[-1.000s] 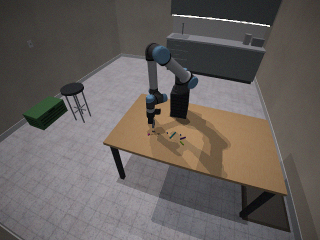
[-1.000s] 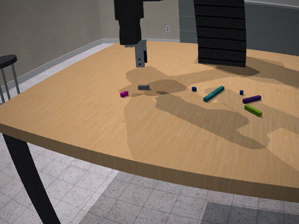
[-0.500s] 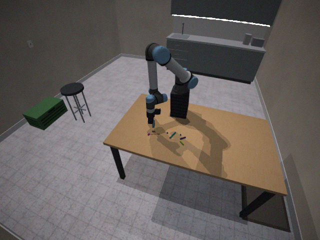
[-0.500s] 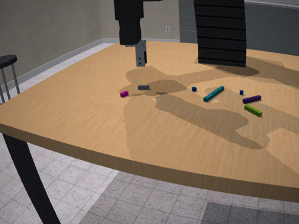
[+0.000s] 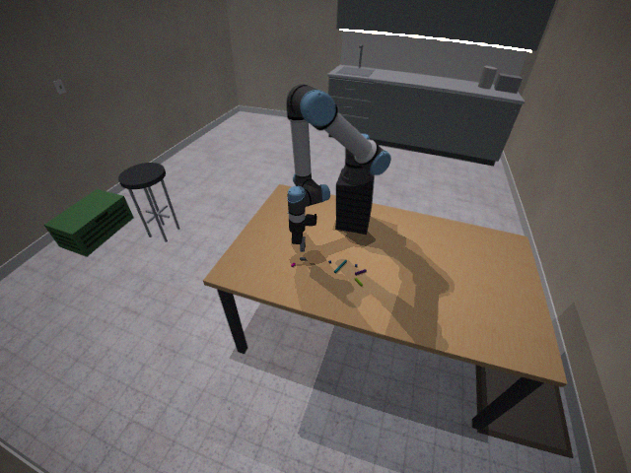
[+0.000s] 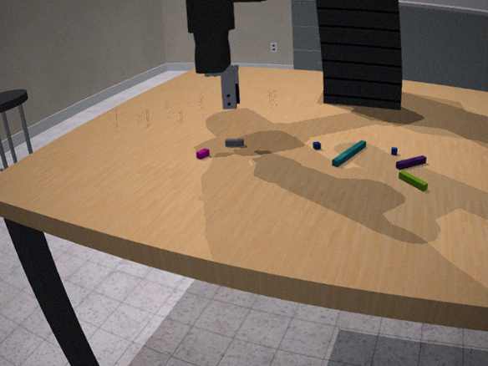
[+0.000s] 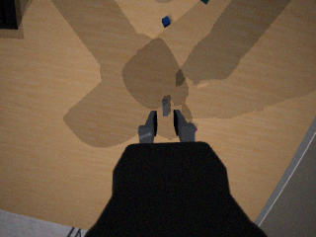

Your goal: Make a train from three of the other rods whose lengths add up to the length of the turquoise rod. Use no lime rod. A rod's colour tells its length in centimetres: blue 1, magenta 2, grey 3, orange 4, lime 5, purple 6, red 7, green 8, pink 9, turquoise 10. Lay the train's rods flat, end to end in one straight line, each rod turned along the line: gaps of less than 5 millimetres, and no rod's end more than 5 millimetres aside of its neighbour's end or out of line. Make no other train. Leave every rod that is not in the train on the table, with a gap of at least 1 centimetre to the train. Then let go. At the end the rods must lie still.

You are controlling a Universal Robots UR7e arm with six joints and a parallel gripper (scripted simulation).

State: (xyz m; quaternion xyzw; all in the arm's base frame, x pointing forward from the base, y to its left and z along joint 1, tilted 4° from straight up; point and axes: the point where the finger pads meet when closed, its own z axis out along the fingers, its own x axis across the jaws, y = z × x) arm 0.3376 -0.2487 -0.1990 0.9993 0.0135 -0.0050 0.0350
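My gripper (image 5: 303, 249) (image 6: 230, 108) (image 7: 165, 118) is partly open and empty, above the table near the grey rod (image 5: 303, 258) (image 6: 234, 143) (image 7: 166, 106). The grey rod lies flat. The magenta rod (image 5: 293, 264) (image 6: 202, 154) lies left of it in the top and exterior views; a sliver shows beside a finger in the wrist view. A blue rod (image 5: 329, 261) (image 6: 316, 145) (image 7: 166, 21) lies left of the turquoise rod (image 5: 340, 266) (image 6: 349, 153). Another blue rod (image 5: 356, 265) (image 6: 393, 151) lies behind the purple rod (image 5: 361, 272) (image 6: 411, 162).
The lime rod (image 5: 358, 281) (image 6: 413, 180) lies in front of the purple rod. The arm's black pedestal (image 5: 353, 208) (image 6: 359, 42) stands at the back of the table (image 5: 484, 305) (image 6: 121, 215). Arm shadows cross the rods' area.
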